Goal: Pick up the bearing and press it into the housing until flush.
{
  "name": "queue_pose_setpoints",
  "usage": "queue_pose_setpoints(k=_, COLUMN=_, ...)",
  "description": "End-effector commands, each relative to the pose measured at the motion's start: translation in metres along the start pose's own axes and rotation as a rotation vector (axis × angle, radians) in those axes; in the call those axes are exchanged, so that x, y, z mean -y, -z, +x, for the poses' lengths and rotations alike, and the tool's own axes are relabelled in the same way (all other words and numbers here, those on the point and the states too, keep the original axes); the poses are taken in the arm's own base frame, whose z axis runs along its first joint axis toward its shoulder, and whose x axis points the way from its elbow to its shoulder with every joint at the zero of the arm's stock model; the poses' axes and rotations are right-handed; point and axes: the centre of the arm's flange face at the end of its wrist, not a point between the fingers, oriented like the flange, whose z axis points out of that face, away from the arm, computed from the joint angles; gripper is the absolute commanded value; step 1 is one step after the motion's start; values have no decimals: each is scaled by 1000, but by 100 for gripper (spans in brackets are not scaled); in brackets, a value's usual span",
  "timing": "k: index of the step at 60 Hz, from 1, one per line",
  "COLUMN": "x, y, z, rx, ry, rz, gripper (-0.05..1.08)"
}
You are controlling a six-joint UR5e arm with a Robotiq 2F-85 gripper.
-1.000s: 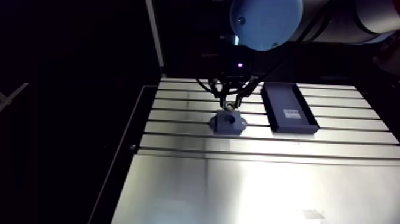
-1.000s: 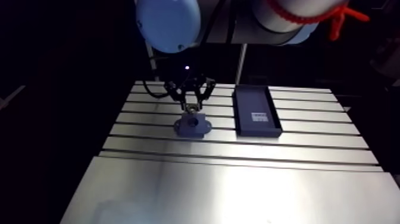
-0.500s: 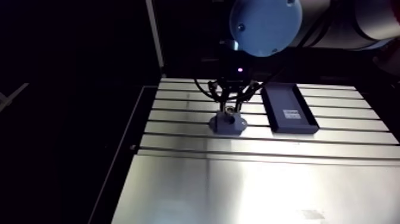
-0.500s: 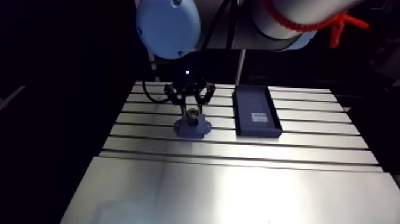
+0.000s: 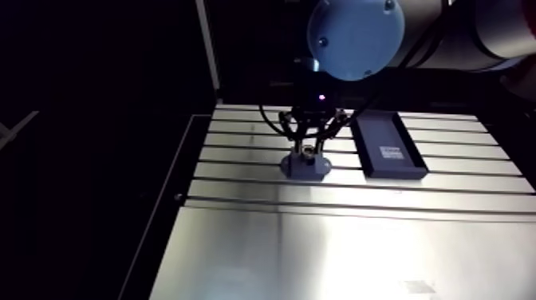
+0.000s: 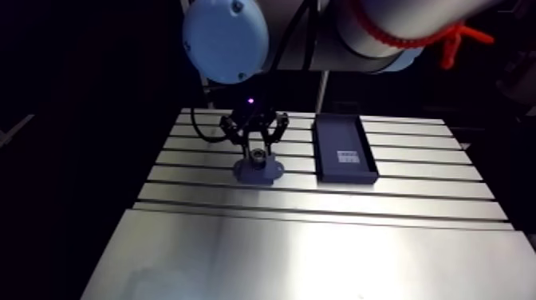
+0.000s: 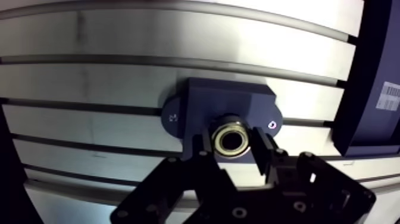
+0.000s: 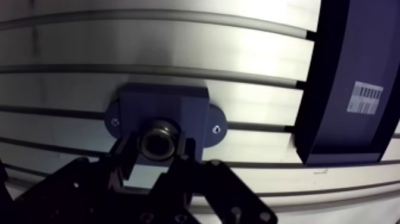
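A dark blue housing (image 7: pixel 226 104) with two side lugs stands on the slotted table (image 7: pixel 89 77). The metal ring bearing (image 7: pixel 231 138) sits pressed between my two black fingers (image 7: pixel 262 150), so my gripper (image 7: pixel 231 143) is shut on it. The bearing is right over the middle of the housing and hides the bore. How deep it sits I cannot tell. In the arm view the gripper (image 5: pixel 307 149) stands straight above the housing (image 5: pixel 305 166), its tips touching the top.
A dark rectangular tray (image 5: pixel 387 144) with a white label lies on the table just to the right of the housing, a few slots' width away. The table's left edge (image 5: pixel 171 199) drops into darkness.
The gripper has come down with the bearing onto the housing; earlier the bore showed in front of the fingertips, now it is covered.
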Motion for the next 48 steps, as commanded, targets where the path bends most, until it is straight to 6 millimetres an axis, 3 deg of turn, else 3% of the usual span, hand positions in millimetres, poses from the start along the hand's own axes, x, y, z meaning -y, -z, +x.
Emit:
queue_pose_setpoints(k=1, x=0, y=-3, z=-1, rx=6, ry=1, rz=-1, gripper=68)
queue_pose_setpoints(k=48, x=0, y=-8, z=-2, rx=16, ry=-2, rz=-2, gripper=68)
